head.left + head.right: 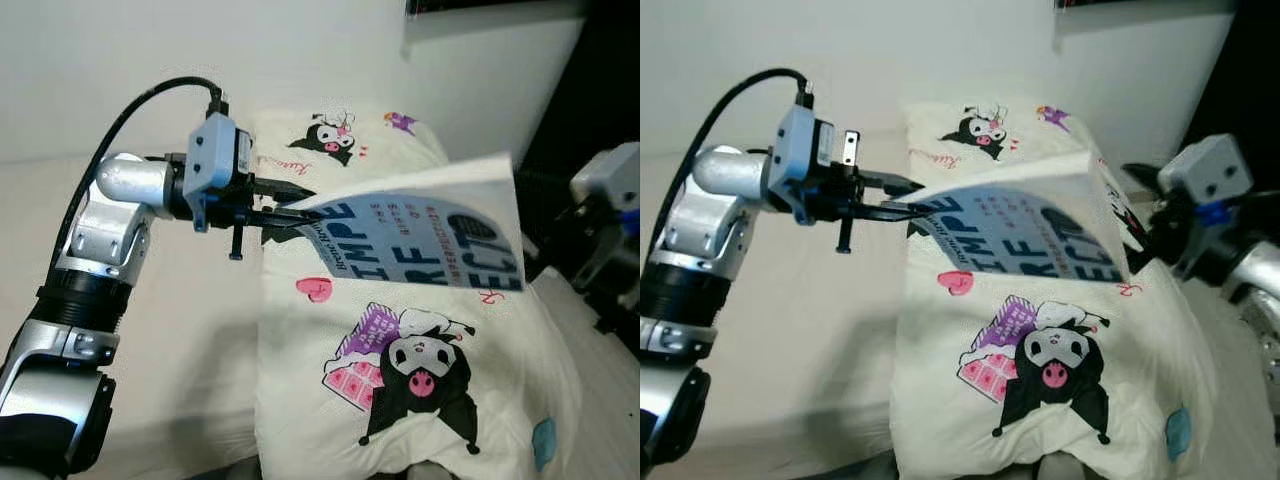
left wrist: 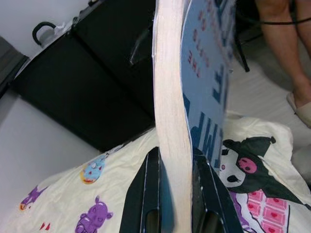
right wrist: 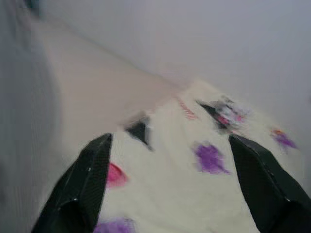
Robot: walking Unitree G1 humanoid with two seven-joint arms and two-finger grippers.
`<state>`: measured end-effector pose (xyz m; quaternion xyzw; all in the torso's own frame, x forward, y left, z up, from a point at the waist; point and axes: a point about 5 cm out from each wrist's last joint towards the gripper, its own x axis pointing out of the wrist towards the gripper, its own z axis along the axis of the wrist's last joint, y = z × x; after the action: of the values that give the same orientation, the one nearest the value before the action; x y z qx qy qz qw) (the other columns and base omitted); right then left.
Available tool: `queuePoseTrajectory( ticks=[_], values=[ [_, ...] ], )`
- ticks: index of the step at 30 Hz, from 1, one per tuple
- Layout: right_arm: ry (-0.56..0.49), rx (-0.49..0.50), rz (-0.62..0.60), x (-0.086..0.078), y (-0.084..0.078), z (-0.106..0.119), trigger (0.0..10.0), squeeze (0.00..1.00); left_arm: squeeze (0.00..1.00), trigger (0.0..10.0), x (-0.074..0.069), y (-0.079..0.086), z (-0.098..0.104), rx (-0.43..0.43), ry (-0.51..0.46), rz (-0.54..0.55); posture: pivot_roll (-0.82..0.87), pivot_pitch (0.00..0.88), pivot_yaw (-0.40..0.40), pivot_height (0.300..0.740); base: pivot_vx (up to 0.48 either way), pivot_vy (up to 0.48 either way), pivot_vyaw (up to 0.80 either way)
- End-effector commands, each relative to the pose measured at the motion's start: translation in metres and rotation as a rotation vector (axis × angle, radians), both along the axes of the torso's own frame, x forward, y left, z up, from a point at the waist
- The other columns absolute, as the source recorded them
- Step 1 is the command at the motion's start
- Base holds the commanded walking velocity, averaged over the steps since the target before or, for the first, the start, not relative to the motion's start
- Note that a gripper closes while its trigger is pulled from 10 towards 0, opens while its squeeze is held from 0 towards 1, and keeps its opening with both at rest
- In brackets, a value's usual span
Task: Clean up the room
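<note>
Left eye view: left gripper (image 1: 290,212) is pinching a thick paperback book (image 1: 425,232) by one corner and holding it out on edge in the air, page edge toward the fingers, far edge pointing away from the wrist. Cover faces the head camera: blue-grey with big dark block letters, smaller red lettering near the gripped end. Page block is cream and slightly fanned. Left wrist view confirms it: both black fingers (image 2: 146,204) are pressed on either side of the page block, cover side against one pad.

Directly under the book and the left gripper lies a cream pillow (image 1: 480,380) printed with black-and-white cartoon characters, a pink heart and purple marks. Book sits clear above it, not touching. Pillow rests on a pale bed sheet (image 1: 190,340) that runs under the left arm.

Right gripper (image 3: 170,189) is out past the book's far edge, fingers spread wide with nothing between them, pointed at the pillow; that wrist view is blurred.

Beyond the left gripper, a person's bare legs (image 2: 286,53) stand by a dark cabinet (image 2: 87,82).
</note>
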<state>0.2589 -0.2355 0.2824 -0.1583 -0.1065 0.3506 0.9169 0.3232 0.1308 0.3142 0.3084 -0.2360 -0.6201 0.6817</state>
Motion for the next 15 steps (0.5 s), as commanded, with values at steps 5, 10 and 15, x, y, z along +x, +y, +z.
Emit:
queuePoseTrajectory(
  ticks=[5, 10, 15],
  values=[
    [-0.083, 0.219, 0.321, -0.035, 0.017, 0.027, 10.0, 0.0, 0.0, 0.0, -0.002, -0.002, 0.001, -0.035, 0.008, -0.002, -0.06, 0.03, 0.055, 0.591, 0.0, 0.0, 0.0],
    [-0.102, 0.345, 0.52, -0.06, 0.029, 0.034, 10.0, 0.0, 0.0, 0.0, -0.001, -0.002, 0.001, -0.044, 0.028, 0.022, -0.07, 0.038, 0.063, 0.591, 0.0, 0.0, 0.0],
    [-0.086, 0.375, 0.57, -0.066, 0.034, 0.034, 10.0, 0.0, 0.0, 0.0, 0.002, 0.0, 0.002, -0.048, 0.024, 0.047, -0.07, 0.043, 0.068, 0.591, 0.0, 0.0, 0.0]
  ],
)
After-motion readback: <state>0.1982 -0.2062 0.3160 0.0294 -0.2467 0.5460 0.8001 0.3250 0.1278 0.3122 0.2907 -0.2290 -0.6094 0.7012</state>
